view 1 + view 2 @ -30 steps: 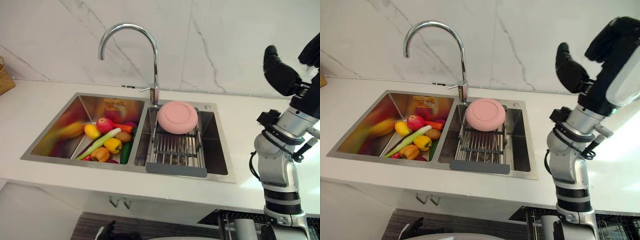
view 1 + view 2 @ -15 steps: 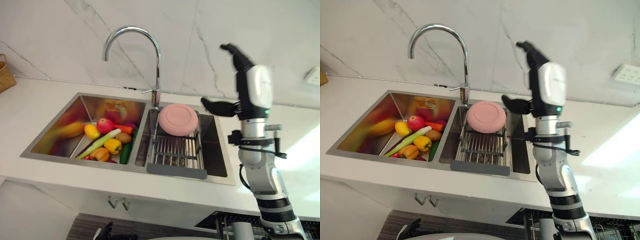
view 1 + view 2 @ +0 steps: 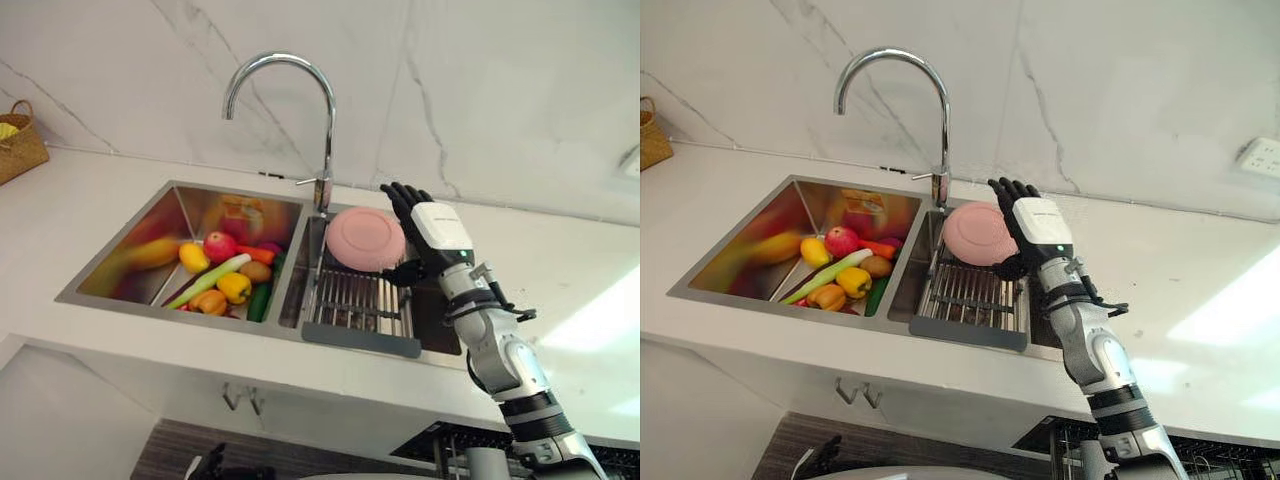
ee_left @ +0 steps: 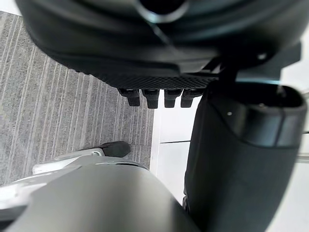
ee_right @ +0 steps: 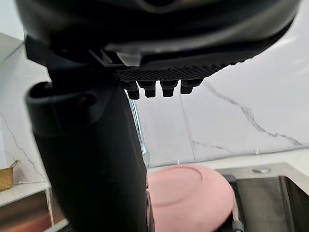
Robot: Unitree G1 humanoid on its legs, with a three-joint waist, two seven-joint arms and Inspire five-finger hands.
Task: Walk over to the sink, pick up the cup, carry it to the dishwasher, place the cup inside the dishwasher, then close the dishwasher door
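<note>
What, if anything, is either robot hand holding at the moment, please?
Nothing: the right robot hand is open beside the pink dish, not gripping it; the left robot hand is empty too.

Outstretched right hand [image 3: 428, 226], fingers [image 3: 400, 197] straight and spread (left hand [image 4: 145, 53] hangs low).

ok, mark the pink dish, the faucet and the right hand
pink dish [image 3: 362, 238], left eye view, middle of its face.
faucet [image 3: 328, 130], left eye view, upright pipe.
right hand [image 3: 432, 226], left eye view, its back.
</note>
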